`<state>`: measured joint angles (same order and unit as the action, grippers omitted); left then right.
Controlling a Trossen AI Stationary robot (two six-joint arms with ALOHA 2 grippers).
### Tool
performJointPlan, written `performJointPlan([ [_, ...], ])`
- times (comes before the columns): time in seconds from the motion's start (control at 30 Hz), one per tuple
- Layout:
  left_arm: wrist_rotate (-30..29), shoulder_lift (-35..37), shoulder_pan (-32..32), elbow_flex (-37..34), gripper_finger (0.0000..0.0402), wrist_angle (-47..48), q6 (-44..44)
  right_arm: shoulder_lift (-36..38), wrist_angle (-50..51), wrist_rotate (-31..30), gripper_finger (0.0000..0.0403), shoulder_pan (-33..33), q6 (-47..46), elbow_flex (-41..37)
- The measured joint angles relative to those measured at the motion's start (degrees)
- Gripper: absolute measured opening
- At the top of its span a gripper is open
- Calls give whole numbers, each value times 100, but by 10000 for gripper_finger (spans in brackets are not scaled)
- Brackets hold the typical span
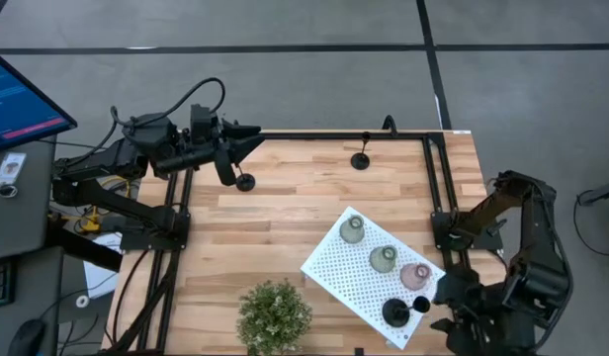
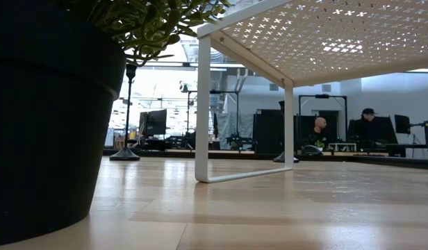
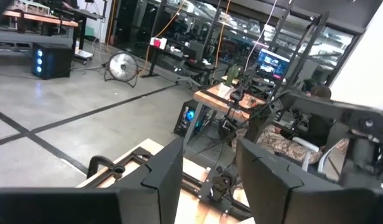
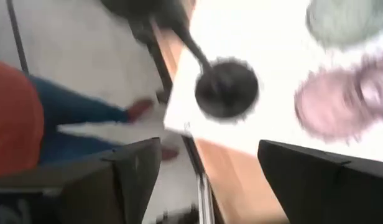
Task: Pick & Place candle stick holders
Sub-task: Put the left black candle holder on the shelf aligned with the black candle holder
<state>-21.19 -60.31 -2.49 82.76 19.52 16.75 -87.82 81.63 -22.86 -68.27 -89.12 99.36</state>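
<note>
You are looking down on a wooden counter (image 1: 285, 222) with a white perforated board (image 1: 339, 267) sitting at an angle toward its right front. Four candle stick holders are standing on that board: a greenish one (image 1: 352, 229), a beige one (image 1: 384, 259), a pinkish one (image 1: 415, 276) and a black one (image 1: 394, 312) nearest the front corner. Two more black holders are standing on the bare counter: one (image 1: 245, 182) near the back left and one (image 1: 360, 161) near the back middle. A bushy potted plant (image 1: 275, 314) is sitting at the front edge.

Your left tool (image 1: 247, 140) is hovering at the back left, just beside the nearer black holder; the left wrist view is showing its fingers (image 3: 163, 171) spread apart with nothing between them. Your right tool (image 1: 445, 311) is moving off the board's front right corner, its fingers (image 4: 132, 168) also apart and empty, the black holder on the board lying just ahead of it.

The step in hand is probably picking up the back-left black holder. You are likely best lowering the left tool straight over the thin stem, centring it between the fingers, and closing gently so the round base is not tipping.

No brand, label or writing is readable anywhere; a screen (image 1: 18, 94) at the far left is showing only unreadable lines
</note>
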Motion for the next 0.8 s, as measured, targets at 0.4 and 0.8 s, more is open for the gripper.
performJointPlan([
  [0.4,-587,-38,568,0,221,2174,713,989,837,-79,260,-489,-1676,-166],
  [0.8,-619,-440,1322,0,232,4068,1322,2118,837,-93,260,-470,-2210,-1214],
])
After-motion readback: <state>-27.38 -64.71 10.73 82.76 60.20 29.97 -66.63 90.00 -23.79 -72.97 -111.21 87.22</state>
